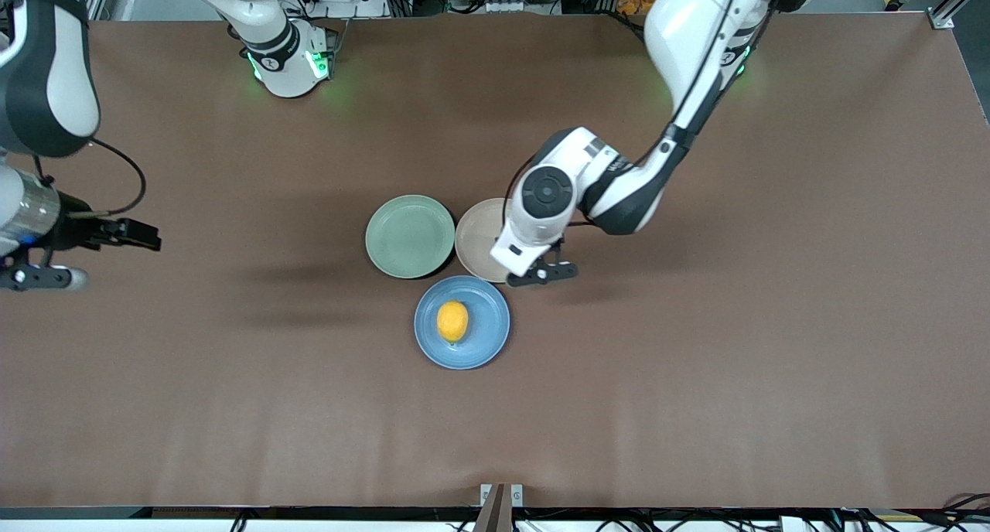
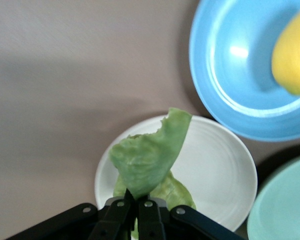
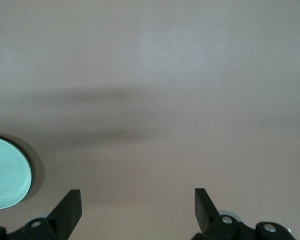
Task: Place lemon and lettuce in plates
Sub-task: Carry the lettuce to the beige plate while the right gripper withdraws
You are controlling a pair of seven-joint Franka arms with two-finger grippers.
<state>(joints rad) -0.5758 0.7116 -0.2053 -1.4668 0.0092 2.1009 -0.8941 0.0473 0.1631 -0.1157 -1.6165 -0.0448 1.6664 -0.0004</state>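
Left pincer (image 2: 135,210), clamped on the lettuce (image 2: 147,160), hangs over the beige plate (image 2: 225,165); the lemon (image 1: 452,321) already lies in the blue plate (image 1: 487,346); best to lower centrally before letting go; the right pincer (image 3: 137,205) waits apart over bare surface (image 1: 696,408).

brown table (image 1: 232,408), blue (image 1: 487,342), beige (image 1: 476,242), mint plates (image 1: 410,236)

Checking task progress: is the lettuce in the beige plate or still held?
Held: left gripper shut on the lettuce, over the beige plate.
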